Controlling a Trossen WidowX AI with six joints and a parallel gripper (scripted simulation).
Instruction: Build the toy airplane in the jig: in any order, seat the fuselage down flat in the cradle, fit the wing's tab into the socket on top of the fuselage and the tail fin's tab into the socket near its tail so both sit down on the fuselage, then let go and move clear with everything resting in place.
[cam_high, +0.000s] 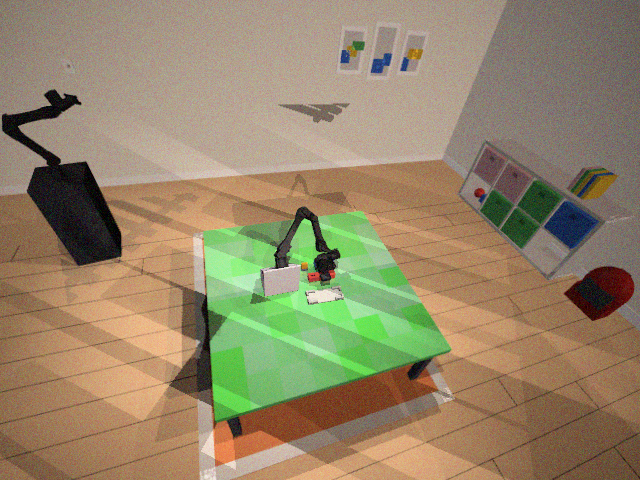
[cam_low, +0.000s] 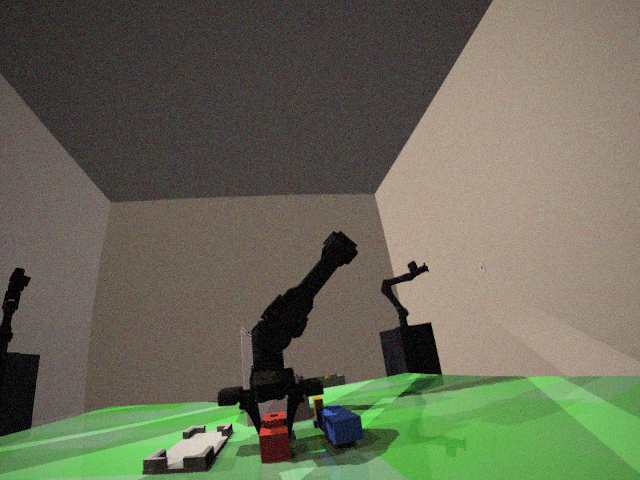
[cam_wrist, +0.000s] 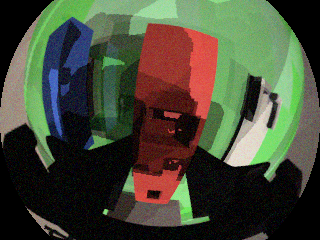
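The red fuselage lies on the green table with its sockets facing up. My gripper points down over it, a fingertip against each long side, and looks shut on it. The fingers partly hide its middle. The pale cradle is empty beside the fuselage. The blue wing lies on the fuselage's other side, mostly hidden behind the gripper in the top view. The orange-yellow tail fin is near the arm's base.
A pale upright panel stands near the arm's base, to the left of the fuselage in the top view. Another black arm on a dark pedestal stands away from the table. A shelf of coloured bins is by the wall.
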